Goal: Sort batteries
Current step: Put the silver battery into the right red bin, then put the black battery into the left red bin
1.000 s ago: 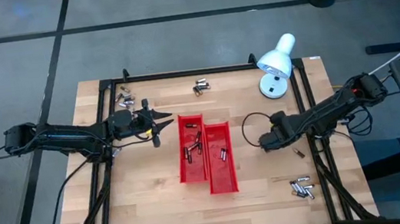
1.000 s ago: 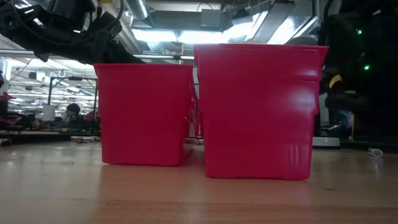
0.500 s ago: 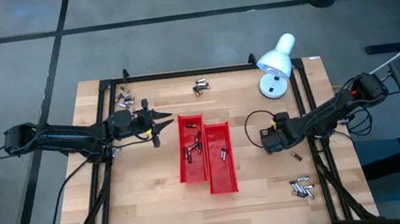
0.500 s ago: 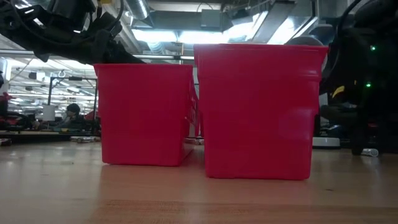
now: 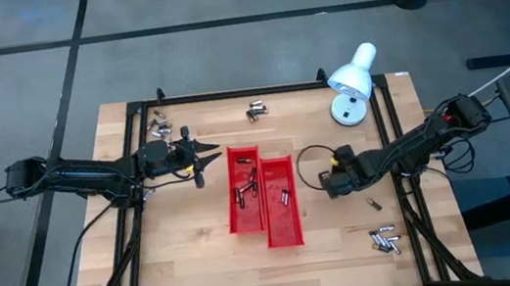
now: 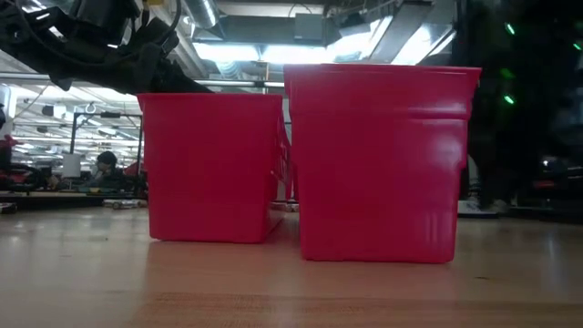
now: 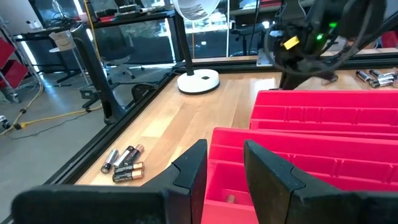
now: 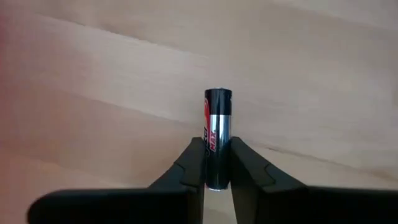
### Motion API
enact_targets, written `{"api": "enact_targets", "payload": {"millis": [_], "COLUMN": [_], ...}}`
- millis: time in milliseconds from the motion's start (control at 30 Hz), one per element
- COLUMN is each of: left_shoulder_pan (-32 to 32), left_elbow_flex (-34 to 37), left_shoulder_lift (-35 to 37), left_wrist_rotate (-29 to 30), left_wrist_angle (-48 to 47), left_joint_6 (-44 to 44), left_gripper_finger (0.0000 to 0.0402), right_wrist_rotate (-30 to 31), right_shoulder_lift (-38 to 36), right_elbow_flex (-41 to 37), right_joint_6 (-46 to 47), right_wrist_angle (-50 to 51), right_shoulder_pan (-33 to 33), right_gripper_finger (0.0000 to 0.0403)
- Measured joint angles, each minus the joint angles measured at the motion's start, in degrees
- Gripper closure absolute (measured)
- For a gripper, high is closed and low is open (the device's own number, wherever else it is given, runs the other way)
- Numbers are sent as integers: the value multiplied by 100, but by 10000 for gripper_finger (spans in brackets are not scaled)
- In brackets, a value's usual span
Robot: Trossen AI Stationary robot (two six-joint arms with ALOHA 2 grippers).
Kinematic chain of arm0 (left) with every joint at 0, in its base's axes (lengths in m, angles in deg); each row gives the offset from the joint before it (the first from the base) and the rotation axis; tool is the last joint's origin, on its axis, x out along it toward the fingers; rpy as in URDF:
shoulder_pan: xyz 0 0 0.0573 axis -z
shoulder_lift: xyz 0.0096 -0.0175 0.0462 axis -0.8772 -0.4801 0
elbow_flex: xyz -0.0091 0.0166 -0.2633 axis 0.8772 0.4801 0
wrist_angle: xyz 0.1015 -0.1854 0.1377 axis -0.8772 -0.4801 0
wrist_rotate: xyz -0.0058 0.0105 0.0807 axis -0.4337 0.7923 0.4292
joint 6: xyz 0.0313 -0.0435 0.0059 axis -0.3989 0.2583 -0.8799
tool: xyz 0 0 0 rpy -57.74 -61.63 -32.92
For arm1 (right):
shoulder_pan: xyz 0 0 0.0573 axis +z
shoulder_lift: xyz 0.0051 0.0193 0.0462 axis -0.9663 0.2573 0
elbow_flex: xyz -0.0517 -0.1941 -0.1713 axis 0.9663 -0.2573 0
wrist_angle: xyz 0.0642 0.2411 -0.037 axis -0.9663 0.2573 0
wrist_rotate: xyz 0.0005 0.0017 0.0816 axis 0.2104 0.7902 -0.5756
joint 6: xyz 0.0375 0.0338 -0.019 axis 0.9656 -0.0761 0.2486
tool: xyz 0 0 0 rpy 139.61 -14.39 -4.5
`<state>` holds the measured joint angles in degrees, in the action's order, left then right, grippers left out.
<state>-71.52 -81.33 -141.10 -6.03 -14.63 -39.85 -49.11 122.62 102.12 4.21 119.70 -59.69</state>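
Right wrist view, right gripper (image 8: pixel 216 163) pinching battery (image 8: pixel 217 137), detail hidden from high view

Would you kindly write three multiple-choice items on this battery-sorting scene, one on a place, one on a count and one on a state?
1. Where is the white lamp?
A. at the table's far right corner
B. inside a tray
C. under the left arm

2. How many red trays stand mid-table?
A. one
B. two
C. four

3. What is the right gripper doing?
A. hanging open and empty
B. clamping a tray wall
C. pinching a battery

Answers:
1 A, the high view shows the lamp's base by the far right corner.
2 B, two trays sit side by side.
3 C, the right wrist view shows both fingers closed on the upright battery.
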Motion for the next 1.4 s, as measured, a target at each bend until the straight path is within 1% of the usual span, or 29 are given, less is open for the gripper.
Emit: {"api": "enact_targets", "payload": {"millis": [167,267,333,467,567,667,933,1233,1400], "left_shoulder_pan": [-2,0,-2,-2,-1,-2,0,-1,-2], "left_elbow_flex": [0,0,0,0,0,-2,-2,-2,-2], "left_shoulder_lift": [0,0,0,0,0,0,0,0,0], "left_wrist_rotate": [0,1,2,2,2,0,0,1,0], "left_wrist_angle": [0,-1,0,0,0,5,28,28,28], "left_joint_6": [-17,-17,-17,-46,-48,-46,-44,-44,-43], "left_gripper_finger": [306,306,306,306,306,306,306,306,306], "right_wrist_rotate": [753,1232,1432,1426,1143,943,445,203,116], "right_shoulder_lift": [-2,-4,-4,9,122,307,769,822,808], "right_elbow_flex": [691,1151,1392,1552,1550,1550,1547,1566,1773], "right_joint_6": [-654,-1424,-2204,-3841,-4582,-4712,-4714,-4892,-5330], "right_wrist_angle": [0,-272,-608,-1986,-2705,-2862,-2956,-2926,-2917], "right_shoulder_pan": [0,0,0,-1,-3,-7,-7,-4,17], "right_gripper_finger": [361,361,361,359,359,357,324,316,315]}}
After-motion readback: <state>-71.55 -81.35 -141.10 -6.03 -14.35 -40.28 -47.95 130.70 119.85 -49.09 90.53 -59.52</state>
